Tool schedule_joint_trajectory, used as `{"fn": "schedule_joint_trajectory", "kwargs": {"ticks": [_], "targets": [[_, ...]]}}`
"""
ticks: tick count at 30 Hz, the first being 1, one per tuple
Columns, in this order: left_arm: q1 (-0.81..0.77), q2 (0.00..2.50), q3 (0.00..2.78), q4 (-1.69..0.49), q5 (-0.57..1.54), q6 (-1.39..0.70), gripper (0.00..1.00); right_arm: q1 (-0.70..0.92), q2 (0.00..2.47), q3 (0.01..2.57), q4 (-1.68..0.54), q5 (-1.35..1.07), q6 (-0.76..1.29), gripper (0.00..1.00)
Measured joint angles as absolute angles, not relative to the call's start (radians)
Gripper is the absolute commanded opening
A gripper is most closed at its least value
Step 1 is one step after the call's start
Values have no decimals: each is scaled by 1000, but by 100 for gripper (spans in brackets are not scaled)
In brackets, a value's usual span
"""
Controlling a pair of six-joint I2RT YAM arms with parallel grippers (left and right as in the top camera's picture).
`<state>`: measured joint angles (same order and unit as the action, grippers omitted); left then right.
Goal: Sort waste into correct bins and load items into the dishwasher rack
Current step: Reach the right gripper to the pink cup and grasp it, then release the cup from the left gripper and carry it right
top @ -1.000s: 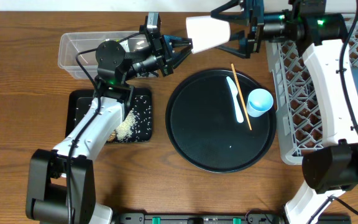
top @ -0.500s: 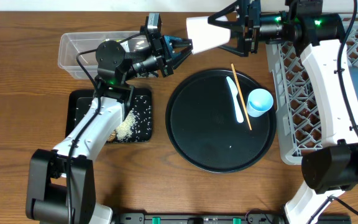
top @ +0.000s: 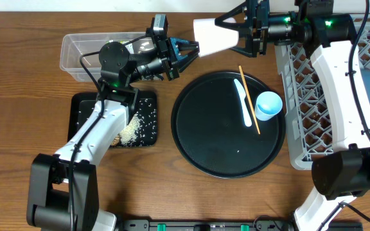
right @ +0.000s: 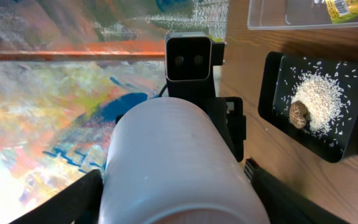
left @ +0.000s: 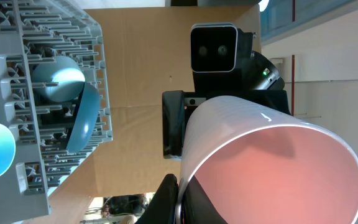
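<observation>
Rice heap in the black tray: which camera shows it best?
The right wrist view: the rice heap lies fully exposed in the black tray, a brown lump at its edge. Overhead, the right arm hides part of it. The left wrist view does not show it.

Pale cup (right: 174, 149) at centre, flanked by fingers (right: 61, 202) of the right gripper (right: 175, 196); at 2 o'clock, rice (right: 321, 96) and a brown lump (right: 299, 114) in a black tray (right: 347, 135).
</observation>
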<state>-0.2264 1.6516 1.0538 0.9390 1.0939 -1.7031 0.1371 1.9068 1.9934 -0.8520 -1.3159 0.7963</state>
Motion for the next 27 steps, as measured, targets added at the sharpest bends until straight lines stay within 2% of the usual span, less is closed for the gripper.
{"fn": "schedule_joint_trajectory", "kwargs": {"ticks": [10, 12, 18, 21, 24, 26, 27], "targets": [[-226, 1651, 1054, 939, 1097, -1705, 6, 145, 1907, 1993, -856, -1329, 796, 68], [-226, 1651, 1054, 939, 1097, -1705, 6, 151, 1907, 1993, -856, -1331, 796, 61], [-224, 1651, 1054, 940, 1096, -1705, 7, 156, 1907, 1993, -857, -1330, 795, 59], [-224, 1652, 1054, 940, 1097, -1705, 7, 156, 1907, 1993, -857, -1330, 795, 49], [-224, 1651, 1054, 940, 1097, -1705, 17, 156, 1907, 1993, -857, -1331, 795, 49], [-224, 1651, 1054, 942, 1097, -1704, 33, 157, 1907, 1993, -858, -1332, 795, 49], [-224, 1652, 1054, 942, 1097, -1704, 45, 157, 1907, 1993, -858, -1332, 795, 48]]}}
